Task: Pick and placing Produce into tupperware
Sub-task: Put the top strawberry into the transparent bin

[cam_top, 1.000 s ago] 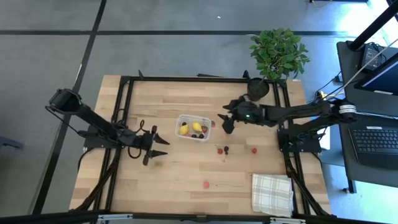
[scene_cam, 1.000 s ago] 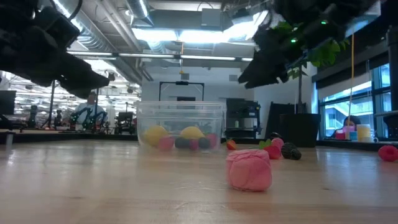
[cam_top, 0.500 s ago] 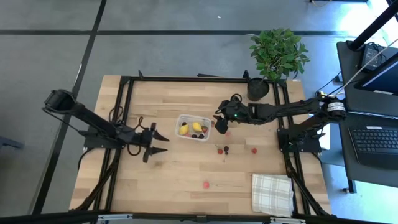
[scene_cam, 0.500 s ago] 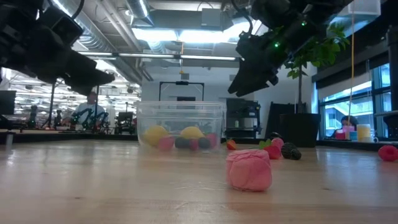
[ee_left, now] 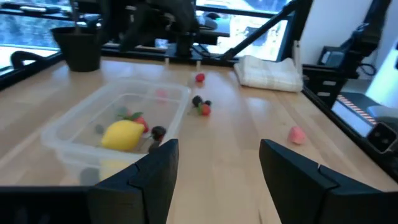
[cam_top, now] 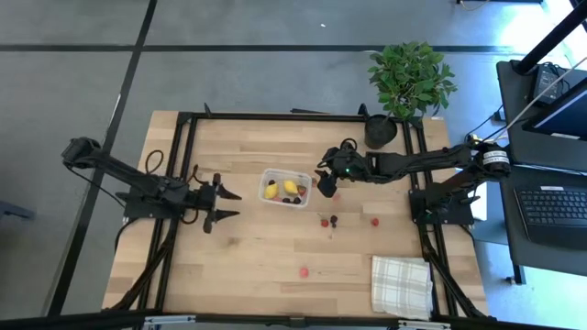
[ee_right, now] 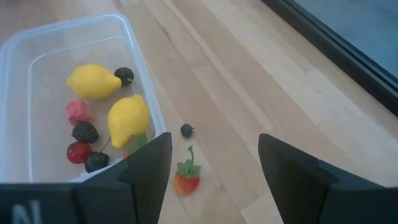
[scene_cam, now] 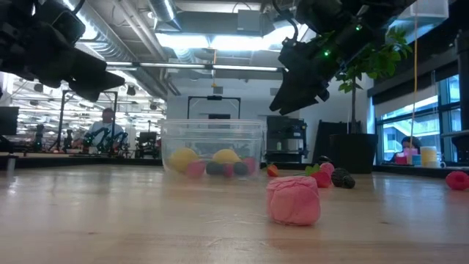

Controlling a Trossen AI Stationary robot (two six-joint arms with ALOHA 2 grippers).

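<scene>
Now | right jaws (cam_top: 326, 186) spread, empty, beside tupperware (cam_top: 285, 189) rim | left jaws (cam_top: 226, 203) spread, well apart.

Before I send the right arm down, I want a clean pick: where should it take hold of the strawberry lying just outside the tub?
Grip the strawberry across its red body, coming straight down with the right end effector, open above it. Its green leafy cap points toward the blueberry; the tupperware wall stands close alongside, so probably set the fingers parallel to that wall.

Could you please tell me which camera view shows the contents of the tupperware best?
The right wrist view: it looks down into the tupperware, showing two lemons and berries. The left wrist view is blurrier, the low view sees through the wall, and the high view is tiny.
</scene>
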